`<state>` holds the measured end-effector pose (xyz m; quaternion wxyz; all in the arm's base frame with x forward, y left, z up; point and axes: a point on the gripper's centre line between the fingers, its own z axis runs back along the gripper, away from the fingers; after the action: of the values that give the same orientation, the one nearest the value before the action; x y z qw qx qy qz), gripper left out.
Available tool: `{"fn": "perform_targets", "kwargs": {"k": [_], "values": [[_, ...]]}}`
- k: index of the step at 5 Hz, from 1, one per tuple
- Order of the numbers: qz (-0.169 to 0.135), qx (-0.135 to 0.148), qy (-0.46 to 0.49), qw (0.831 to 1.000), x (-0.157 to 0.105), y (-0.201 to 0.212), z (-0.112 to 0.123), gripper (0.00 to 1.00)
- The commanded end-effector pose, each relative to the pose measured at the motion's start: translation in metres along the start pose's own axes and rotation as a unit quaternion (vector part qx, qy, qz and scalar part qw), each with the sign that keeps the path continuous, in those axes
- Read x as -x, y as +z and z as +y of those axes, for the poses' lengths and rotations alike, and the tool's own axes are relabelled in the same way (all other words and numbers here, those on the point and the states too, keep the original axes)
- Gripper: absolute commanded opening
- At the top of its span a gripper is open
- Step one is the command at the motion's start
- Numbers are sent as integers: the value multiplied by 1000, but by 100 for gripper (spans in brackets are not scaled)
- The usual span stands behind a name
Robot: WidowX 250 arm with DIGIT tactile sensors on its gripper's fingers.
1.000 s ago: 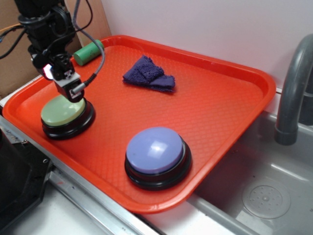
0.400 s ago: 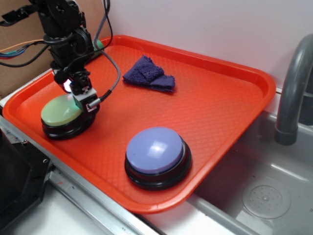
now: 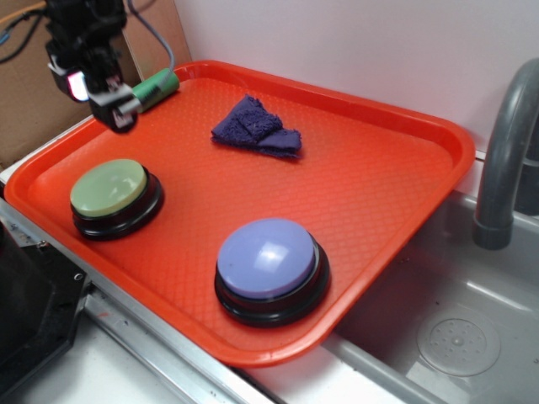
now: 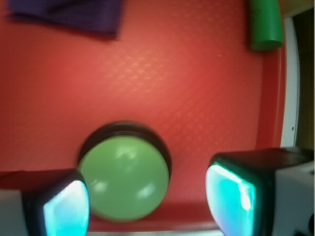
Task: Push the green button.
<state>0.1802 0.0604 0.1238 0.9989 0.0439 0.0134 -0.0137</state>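
Now fingers (image 4: 66,209) spread apart, nothing between them; wrist view shows green button (image 4: 124,178) below, framed in gap. Gripper (image 3: 118,114) has lifted off button since a moment ago, when tip sat on dome's right edge; now hangs well above and behind green button (image 3: 109,188), near small green cylinder (image 3: 152,89). Button sits untouched at front-left of red tray (image 3: 383,202), dome up. Judgement: press likely delivered, arm retreating; task near done or done. Purple button (image 3: 268,259), blue cloth (image 3: 257,127) unmoved.
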Motion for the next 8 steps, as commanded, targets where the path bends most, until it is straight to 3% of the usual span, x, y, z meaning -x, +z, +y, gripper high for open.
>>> {"fn": "perform_targets", "kwargs": {"k": [1, 6, 8], "values": [[-29, 5, -21, 999, -2, 40, 5, 100], [-18, -7, -21, 1000, -1, 58, 1, 100], [-7, -13, -35, 999, -25, 52, -5, 100]]}}
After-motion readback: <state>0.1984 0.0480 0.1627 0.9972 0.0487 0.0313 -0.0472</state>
